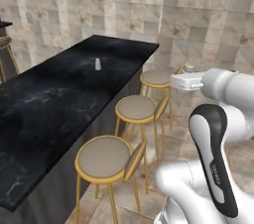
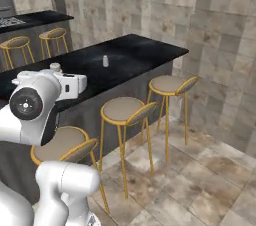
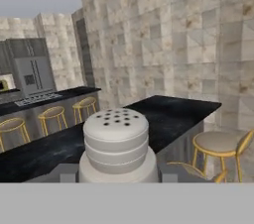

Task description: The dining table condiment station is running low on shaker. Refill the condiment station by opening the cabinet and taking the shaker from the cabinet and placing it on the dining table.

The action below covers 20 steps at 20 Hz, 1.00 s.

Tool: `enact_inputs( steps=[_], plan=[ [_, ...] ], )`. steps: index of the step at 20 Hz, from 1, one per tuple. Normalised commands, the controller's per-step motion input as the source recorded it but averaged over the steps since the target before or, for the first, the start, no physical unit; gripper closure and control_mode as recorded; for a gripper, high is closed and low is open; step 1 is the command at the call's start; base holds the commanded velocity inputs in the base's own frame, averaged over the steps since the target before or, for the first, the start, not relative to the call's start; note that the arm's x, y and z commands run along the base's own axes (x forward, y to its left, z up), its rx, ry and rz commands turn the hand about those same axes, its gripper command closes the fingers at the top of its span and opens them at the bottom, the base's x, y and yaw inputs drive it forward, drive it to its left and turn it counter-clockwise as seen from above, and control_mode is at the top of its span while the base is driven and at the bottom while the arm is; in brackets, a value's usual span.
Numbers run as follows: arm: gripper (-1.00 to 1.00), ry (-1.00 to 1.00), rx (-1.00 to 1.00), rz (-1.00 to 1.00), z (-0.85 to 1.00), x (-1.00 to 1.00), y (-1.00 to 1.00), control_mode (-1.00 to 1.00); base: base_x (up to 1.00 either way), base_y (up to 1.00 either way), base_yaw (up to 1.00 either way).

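You see the dining counter (image 1: 59,99), its glossy black top veined white, running from the lower left of the left base view toward the tiled wall (image 1: 124,5). One small pale shaker on the counter (image 1: 97,64) stands upright toward the far end, apart from both long edges; you find it again in the right base view (image 2: 105,60). Just right of the counter's edge stand three round gold-framed stools in a row: the nearest (image 1: 106,158), the middle one (image 1: 138,110) and the farthest (image 1: 157,78), all tucked against the grey base. Farther right, the white arm (image 1: 218,134) rises from the lower right corner, its hand held level beside the farthest stool. The carried shaker (image 1: 189,68) shows as a small pale cap at the end of the hand. In the hand view this shaker (image 3: 117,144) stands close before the camera, its perforated top upward, with the pincer (image 3: 118,176) closed on its lower body from either side. The carried shaker is held off the counter's near long side, above the stools, not touching the black top. In the hand view, at far left, you also see a second dark counter with stools (image 3: 49,114) and a steel refrigerator (image 3: 33,75).
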Motion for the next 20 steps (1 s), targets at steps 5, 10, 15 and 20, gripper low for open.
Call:
enact_inputs(
  steps=[5, 10, 15, 20],
  plan=[
    [1.00, 0.00, 0.00, 0.00, 0.00, 0.00, 0.00, 1.00, 0.33, -1.00, 0.35],
    [1.00, 0.00, 0.00, 0.00, 0.00, 0.00, 0.00, 1.00, 0.03, -1.00, 0.27],
    [1.00, 0.00, 0.00, 0.00, 0.00, 0.00, 0.00, 1.00, 0.28, -1.00, 0.32],
    [1.00, 0.00, 0.00, 0.00, 0.00, 0.00, 0.00, 1.00, 0.42, -1.00, 0.34]
  ],
)
